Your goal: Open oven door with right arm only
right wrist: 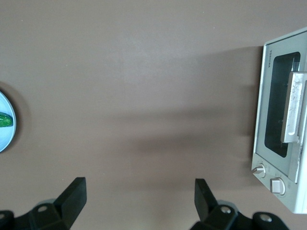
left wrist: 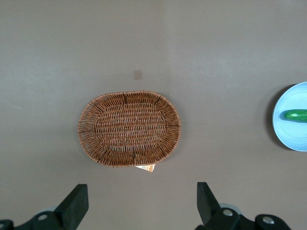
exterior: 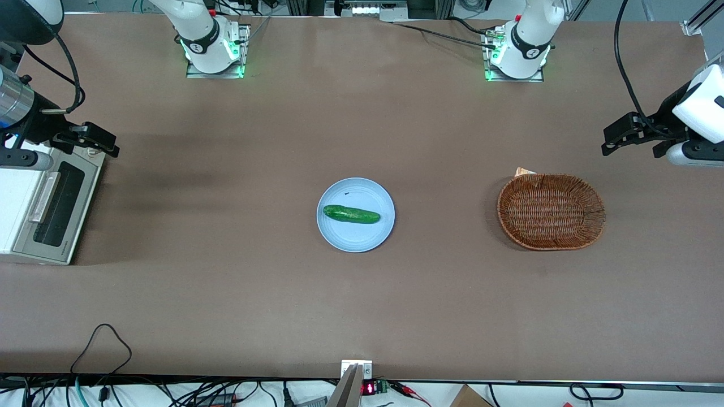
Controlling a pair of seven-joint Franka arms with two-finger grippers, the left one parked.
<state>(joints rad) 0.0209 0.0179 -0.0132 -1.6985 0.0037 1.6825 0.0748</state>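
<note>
The white oven (exterior: 22, 209) stands at the working arm's end of the table, its front turned toward the table's middle. The oven door (exterior: 56, 206) with dark glass and a pale bar handle (exterior: 44, 196) lies flat against the front, shut. The right arm (exterior: 17, 107) reaches in above the oven's end farthest from the front camera. Its black gripper (exterior: 104, 144) hangs open just past that corner, above the brown table, touching nothing. In the right wrist view the open gripper (right wrist: 139, 196) frames bare table, with the oven door (right wrist: 278, 110), handle (right wrist: 293, 108) and two knobs (right wrist: 259, 169) off to one side.
A blue plate (exterior: 339, 237) with a green cucumber (exterior: 350, 214) sits mid-table. A wicker basket (exterior: 550, 211) lies toward the parked arm's end. Cables (exterior: 102, 345) trail over the table's near edge. The arm bases (exterior: 212, 45) stand along the edge farthest from the camera.
</note>
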